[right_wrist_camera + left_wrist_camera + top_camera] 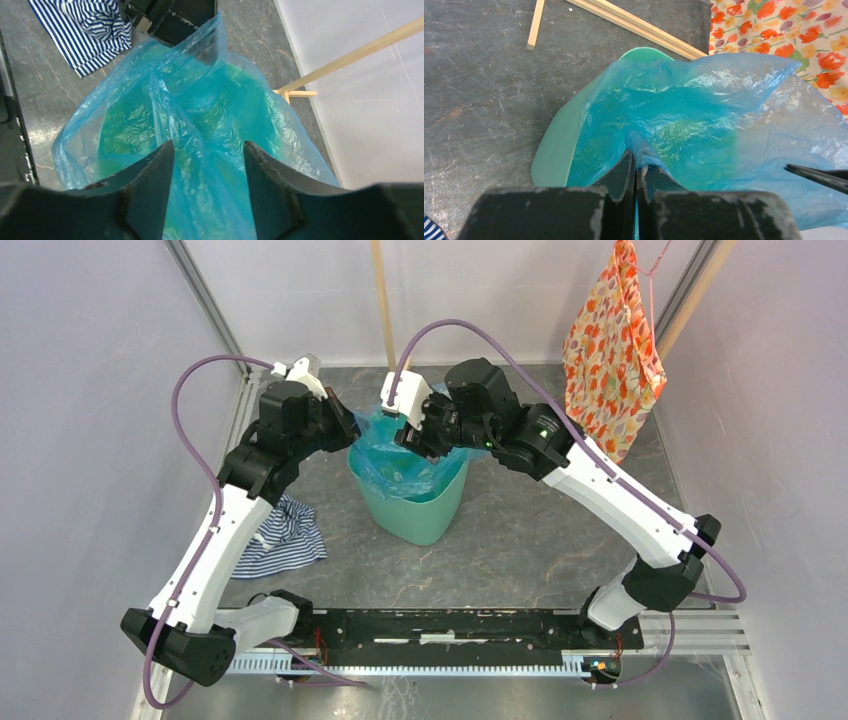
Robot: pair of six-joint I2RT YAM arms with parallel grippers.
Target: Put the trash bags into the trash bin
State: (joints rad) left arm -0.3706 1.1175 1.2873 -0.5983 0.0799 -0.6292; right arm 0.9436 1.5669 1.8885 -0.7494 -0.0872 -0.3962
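Note:
The mint-green trash bin (425,515) stands at mid table. The crinkly light-blue trash bag (400,455) lies in and over its mouth, spilling above the rim. My left gripper (350,425) is at the bin's left rim and is shut on a pinched fold of the bag (644,150); the bin's rim (556,150) shows to its left. My right gripper (415,440) hangs over the bin's mouth, jaws open, with a ridge of the bag (207,165) between the fingers but not clamped.
A blue-and-white striped cloth (285,535) lies on the table left of the bin. An orange floral fabric (612,350) hangs at the back right. A wooden stick (383,305) leans at the back wall. Metal frame rails edge the table.

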